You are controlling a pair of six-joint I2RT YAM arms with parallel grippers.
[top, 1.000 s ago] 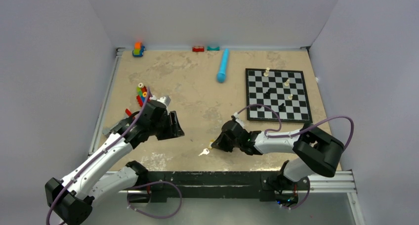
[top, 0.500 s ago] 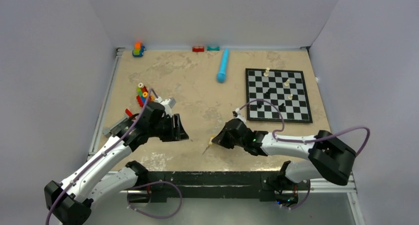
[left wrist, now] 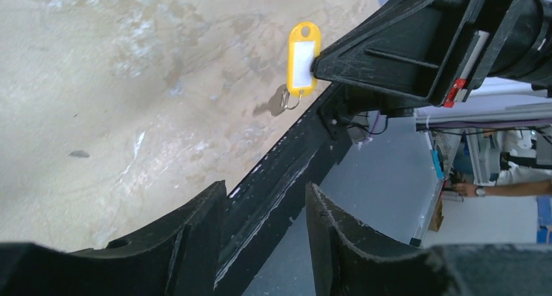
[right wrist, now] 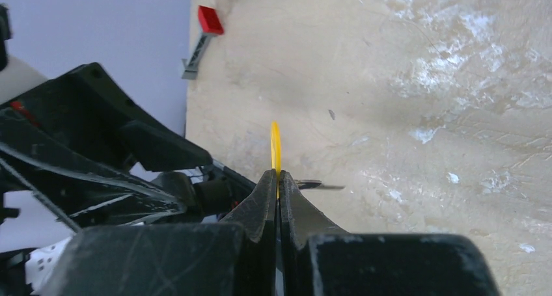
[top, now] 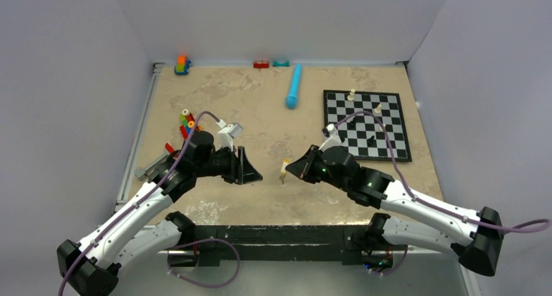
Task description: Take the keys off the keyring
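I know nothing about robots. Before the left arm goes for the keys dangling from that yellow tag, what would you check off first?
1. Right gripper shut on the yellow key tag: ok.
2. Keys dangling at the tag's end, with nothing else touching them: ok.
3. Left gripper open and empty: ok.
4. Keys roughly in line with the gap of the left gripper, seen from its wrist camera: ok.
5. The two keys told apart: cannot tell, they overlap.
6. The two grippers apart, not touching: ok.
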